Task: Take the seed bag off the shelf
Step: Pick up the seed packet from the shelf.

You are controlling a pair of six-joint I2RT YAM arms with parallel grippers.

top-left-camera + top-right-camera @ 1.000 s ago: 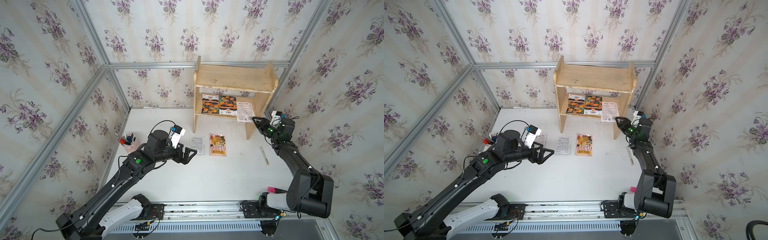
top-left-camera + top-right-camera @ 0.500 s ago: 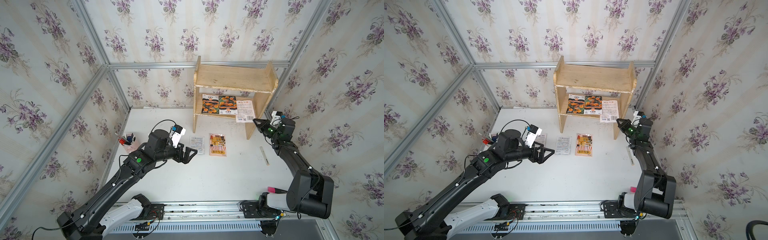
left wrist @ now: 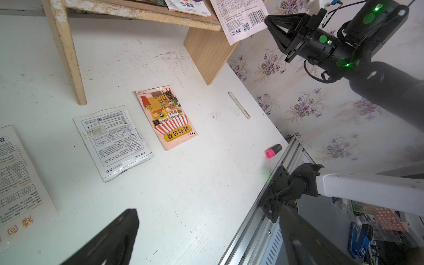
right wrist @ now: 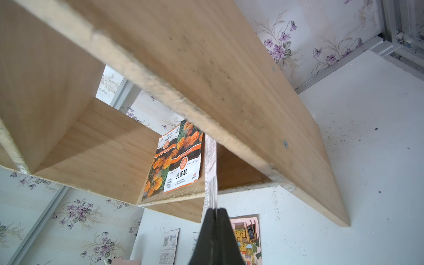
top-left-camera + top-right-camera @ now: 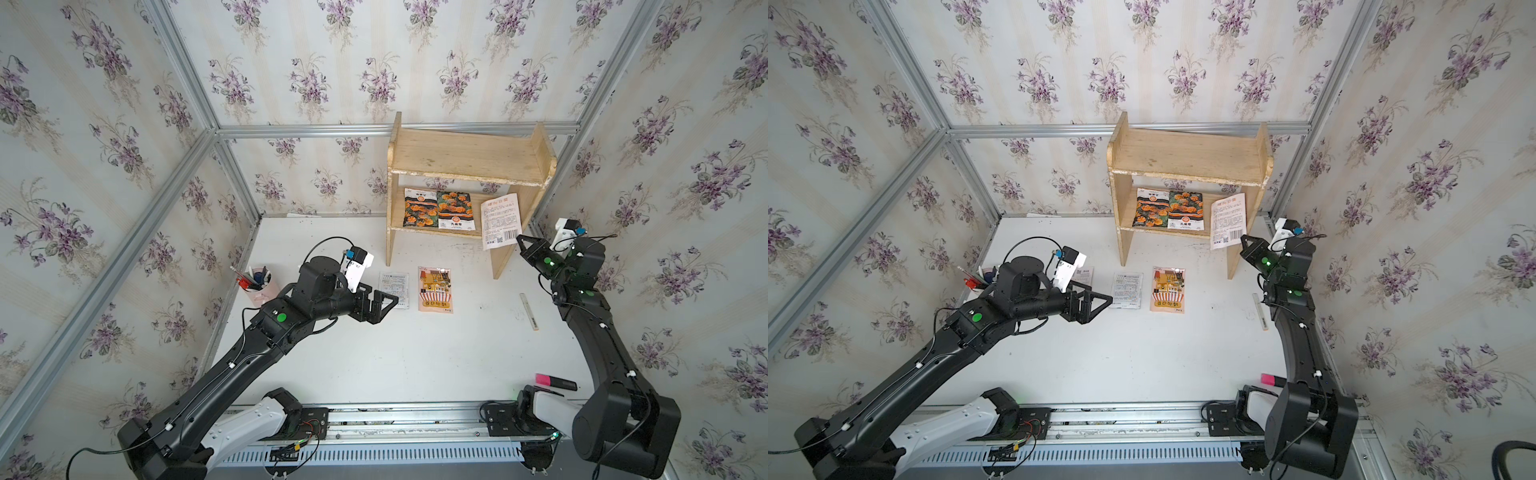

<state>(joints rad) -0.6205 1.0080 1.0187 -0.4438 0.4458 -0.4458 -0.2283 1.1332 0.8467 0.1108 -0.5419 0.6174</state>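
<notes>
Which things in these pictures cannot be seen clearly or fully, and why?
- Both top views: the upper board of the shelf hides the back of its lower board.
- Right wrist view: the white seed bag shows edge-on; its print is unreadable.
- Left wrist view: the picture edge cuts a packet.

Matt, rough-edged wood shelf (image 5: 469, 156); smooth seed bag (image 5: 500, 220).

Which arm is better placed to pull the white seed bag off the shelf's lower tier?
Right. The right fingers are shut on the white seed bag, at its lower corner overhanging the shelf front. The left fingers stand open above the table by the loose packets, apart from the shelf.
</notes>
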